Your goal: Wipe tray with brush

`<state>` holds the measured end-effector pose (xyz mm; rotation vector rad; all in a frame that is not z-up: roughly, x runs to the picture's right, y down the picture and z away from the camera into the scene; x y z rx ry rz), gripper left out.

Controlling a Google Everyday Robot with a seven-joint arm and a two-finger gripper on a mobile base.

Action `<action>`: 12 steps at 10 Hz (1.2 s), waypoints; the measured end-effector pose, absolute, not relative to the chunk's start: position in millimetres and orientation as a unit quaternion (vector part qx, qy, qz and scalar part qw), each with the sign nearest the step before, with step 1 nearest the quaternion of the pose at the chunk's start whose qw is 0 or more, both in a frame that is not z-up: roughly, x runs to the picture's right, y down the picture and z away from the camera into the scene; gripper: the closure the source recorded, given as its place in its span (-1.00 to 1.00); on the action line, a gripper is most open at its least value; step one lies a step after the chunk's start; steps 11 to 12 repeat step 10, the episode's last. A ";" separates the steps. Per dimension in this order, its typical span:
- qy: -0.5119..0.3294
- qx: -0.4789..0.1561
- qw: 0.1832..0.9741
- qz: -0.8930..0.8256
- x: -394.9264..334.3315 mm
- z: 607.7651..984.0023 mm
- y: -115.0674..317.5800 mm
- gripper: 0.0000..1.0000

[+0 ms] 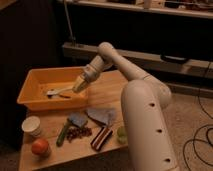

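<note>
An orange tray [37,80] sits on the left part of a wooden table [107,95]. A brush [59,92] with a pale head lies low inside the tray, its handle running toward my gripper [79,86]. My gripper reaches over the tray's right rim and is at the brush's handle end. The white arm [125,65] stretches from the robot body at the right across the table to the tray.
In front of the tray lie a white cup [32,125], a red-orange fruit [40,147], a green stick-like item [63,132], a pile of dark bits [78,132], grey cloth pieces [100,116], a dark red bar [101,138] and a small green cup [121,133]. A dark shelf stands behind.
</note>
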<state>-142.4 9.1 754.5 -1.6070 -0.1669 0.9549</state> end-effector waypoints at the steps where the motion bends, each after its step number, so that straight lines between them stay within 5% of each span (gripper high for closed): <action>1: -0.062 -0.699 0.591 0.397 -136.3 748.3 13.7 1.00; 12: -0.060 -0.702 0.582 0.406 -129.9 750.3 22.2 1.00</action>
